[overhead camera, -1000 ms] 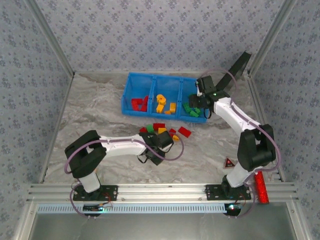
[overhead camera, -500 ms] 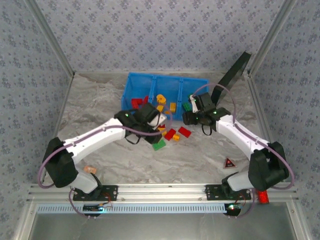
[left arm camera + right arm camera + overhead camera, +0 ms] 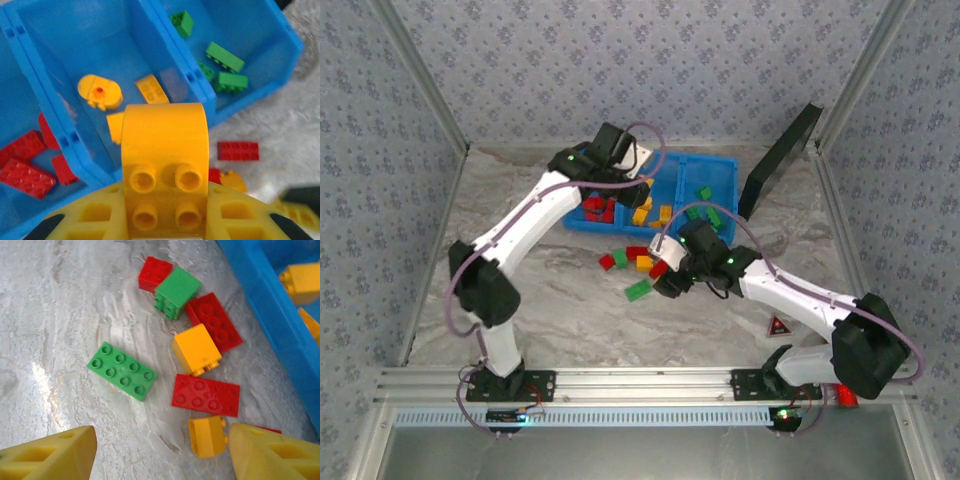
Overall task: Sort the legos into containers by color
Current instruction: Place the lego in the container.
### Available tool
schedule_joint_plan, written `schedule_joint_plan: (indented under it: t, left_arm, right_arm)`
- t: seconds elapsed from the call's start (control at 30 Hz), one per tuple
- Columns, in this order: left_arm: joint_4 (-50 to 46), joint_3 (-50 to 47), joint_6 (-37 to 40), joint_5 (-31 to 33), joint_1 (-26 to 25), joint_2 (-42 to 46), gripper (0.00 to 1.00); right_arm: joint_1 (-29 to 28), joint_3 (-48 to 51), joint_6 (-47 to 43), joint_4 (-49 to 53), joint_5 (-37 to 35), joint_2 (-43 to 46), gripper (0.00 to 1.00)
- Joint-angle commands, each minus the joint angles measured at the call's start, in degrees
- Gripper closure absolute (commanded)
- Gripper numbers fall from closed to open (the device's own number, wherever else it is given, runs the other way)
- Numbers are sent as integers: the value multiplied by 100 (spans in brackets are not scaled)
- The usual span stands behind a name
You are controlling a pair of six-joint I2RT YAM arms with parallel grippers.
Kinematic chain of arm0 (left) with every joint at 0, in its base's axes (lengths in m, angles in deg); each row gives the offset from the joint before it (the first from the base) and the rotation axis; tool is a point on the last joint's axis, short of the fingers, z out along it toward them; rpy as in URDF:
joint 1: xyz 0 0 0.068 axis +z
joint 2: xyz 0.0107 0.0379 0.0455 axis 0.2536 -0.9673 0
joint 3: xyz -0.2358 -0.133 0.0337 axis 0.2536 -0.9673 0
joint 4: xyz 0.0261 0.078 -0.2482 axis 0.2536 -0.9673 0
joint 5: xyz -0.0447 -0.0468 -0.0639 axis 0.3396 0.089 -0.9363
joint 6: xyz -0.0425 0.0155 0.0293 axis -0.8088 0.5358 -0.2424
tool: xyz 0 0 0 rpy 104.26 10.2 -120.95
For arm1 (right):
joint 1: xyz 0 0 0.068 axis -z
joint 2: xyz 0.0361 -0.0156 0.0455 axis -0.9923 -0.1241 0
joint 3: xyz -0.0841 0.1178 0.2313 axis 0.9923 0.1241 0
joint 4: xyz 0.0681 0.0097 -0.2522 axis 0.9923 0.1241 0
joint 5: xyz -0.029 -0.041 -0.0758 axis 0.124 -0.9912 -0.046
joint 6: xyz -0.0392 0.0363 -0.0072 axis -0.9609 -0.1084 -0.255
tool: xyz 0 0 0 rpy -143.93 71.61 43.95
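Along the table's far edge sits the blue bin. The left gripper has swung up over it since before, pinching a yellow arched brick, studs toward its camera. Nearer the middle, the right gripper, come back from the bin, hangs spread just beside a flat green brick, whose long axis apparently runs roughly left-right.

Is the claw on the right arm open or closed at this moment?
Open. The right claw shows its yellow fingers far apart in its wrist view, above loose bricks on the table.
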Motion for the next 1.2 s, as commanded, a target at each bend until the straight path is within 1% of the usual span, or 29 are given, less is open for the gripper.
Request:
schedule_joint_plan:
  t: [0.0,0.1,0.23,0.3,0.4,0.6,0.8,1.0,1.17]
  left_arm:
    - [-810,1029,290,382,68,-720,82]
    - [-1113,1898,320,473,143,-1460,82]
    - [-1381,2888,338,495,235,-2281,82]
    - [-1538,3382,324,491,291,-2696,81]
    - [-1650,3802,279,428,322,-3148,81]
    - [-1417,3653,120,381,275,-3557,78]
    - [-1137,3481,15,248,188,-3742,77]
    - [-1078,3501,-19,146,85,-3972,76]
    - [-1061,3488,-102,49,50,-4141,72]
  right_arm:
    - [-180,-339,-879,285,71,-399,28]
    - [-339,-518,-1271,470,-17,-761,28]
    - [-603,-585,-1662,521,-313,-1124,27]
    - [-659,-641,-1765,557,-254,-1309,27]
    - [-732,-734,-1831,630,-184,-1557,27]
    - [-998,-786,-2027,449,-464,-1892,27]
    - [-1009,-1059,-2123,493,-378,-2276,27]
    - [-1021,-1138,-2232,378,-412,-2452,27]
    - [-1030,-1226,-2306,402,-417,-2531,28]
